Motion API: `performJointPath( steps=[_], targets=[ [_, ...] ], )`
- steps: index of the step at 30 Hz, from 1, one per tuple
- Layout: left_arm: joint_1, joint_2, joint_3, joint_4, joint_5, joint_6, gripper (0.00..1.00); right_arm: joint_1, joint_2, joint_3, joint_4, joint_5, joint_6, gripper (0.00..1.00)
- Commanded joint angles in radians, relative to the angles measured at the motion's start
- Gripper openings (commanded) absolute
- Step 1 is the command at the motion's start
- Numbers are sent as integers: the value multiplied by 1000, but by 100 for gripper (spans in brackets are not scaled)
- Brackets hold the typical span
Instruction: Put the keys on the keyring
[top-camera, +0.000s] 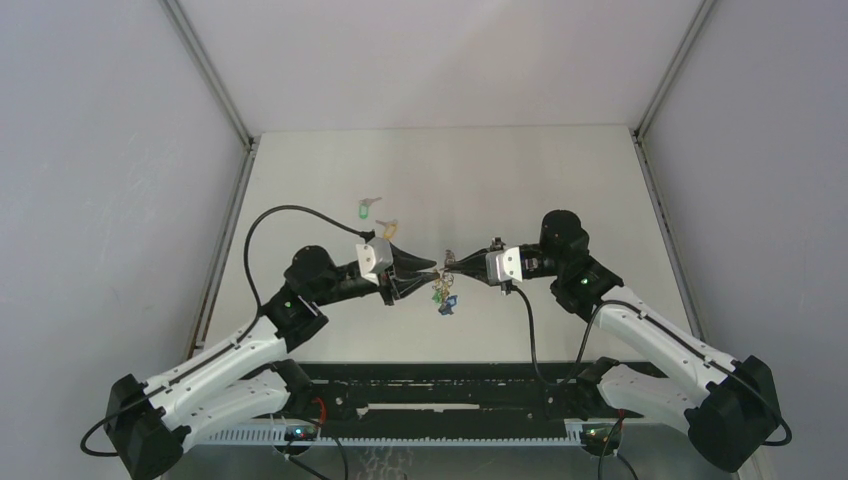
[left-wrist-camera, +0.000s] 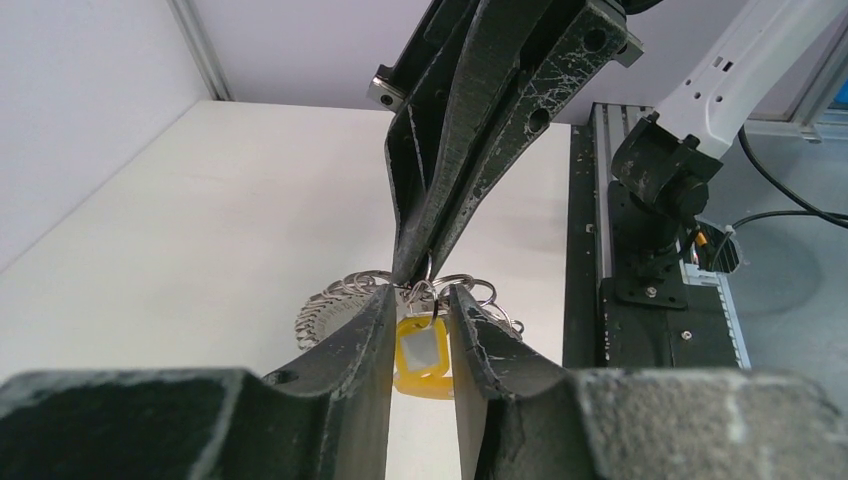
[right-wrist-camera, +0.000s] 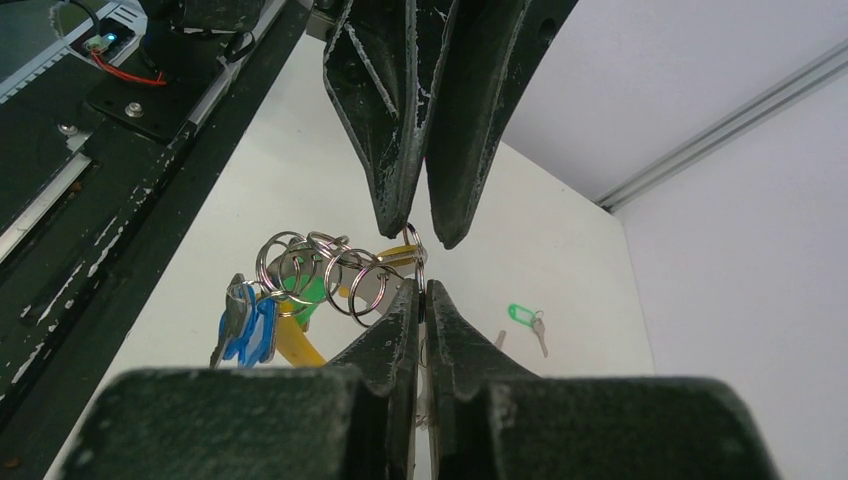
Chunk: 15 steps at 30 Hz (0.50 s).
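Centrally, mid-frame: the right hand (top-camera: 447, 263) was pressed together on the keyring (top-camera: 443, 295), a bunch of rings with blue, green and yellow tags hanging over the tabletop (top-camera: 560, 170). The left hand (top-camera: 436, 270) met it, fingers narrowly parted; its grip could not be told. Farther up-left lay an orange-tagged key (top-camera: 386, 229), then a green-tagged key (top-camera: 365, 211).

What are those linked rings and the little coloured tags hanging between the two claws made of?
The keyring looks like polished metal, probably steel: thin silvery rings with bright glints. Its yellow tag and blue tag look like smooth moulded plastic, evenly coloured and slightly glossy. The yellow one frames a white insert, perhaps paper.
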Motion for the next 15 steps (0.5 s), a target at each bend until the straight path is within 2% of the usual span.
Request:
performJointPath(
  steps=[1, 10, 15],
  targets=[
    [-7, -6, 66, -7, 17, 35, 29, 9, -27, 32, 33, 11, -19, 0],
    [-14, -13, 71, -35, -16, 56, 18, 15, -30, 31, 32, 9, -19, 0],
    [-13, -12, 75, -24, -15, 40, 6, 17, -26, 32, 24, 6, -23, 0]
  ],
)
